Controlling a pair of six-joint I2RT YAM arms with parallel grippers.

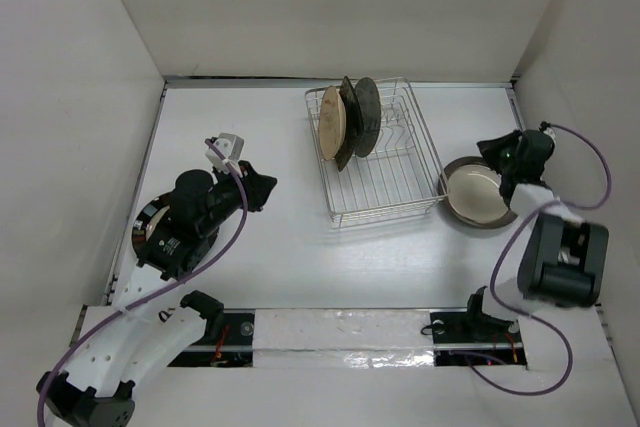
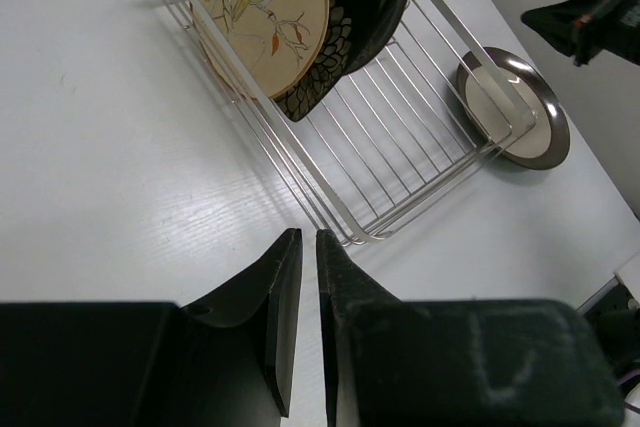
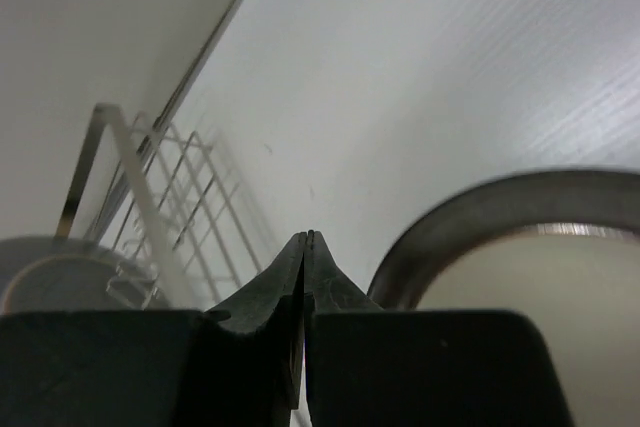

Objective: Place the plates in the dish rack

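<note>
The silver wire dish rack (image 1: pixel 400 177) stands at the table's middle back. Upright in its slots are a tan round plate (image 1: pixel 332 122) with a bird painted on it (image 2: pixel 262 12) and dark plates (image 1: pixel 362 115) behind it. A dark round plate with a cream centre (image 1: pixel 476 195) lies flat on the table against the rack's right side. My right gripper (image 1: pixel 484 146) is shut and empty just beyond that plate's far rim (image 3: pixel 470 212). My left gripper (image 1: pixel 264 187) sits left of the rack, its jaws nearly together with nothing between them (image 2: pixel 308 239). Another dark plate's rim (image 1: pixel 143 219) peeks out under the left arm.
White walls close in the table on the left, back and right. The right arm's cable loops near the right wall (image 1: pixel 600 172). A foil-covered strip (image 1: pixel 340 332) runs along the near edge between the arm bases.
</note>
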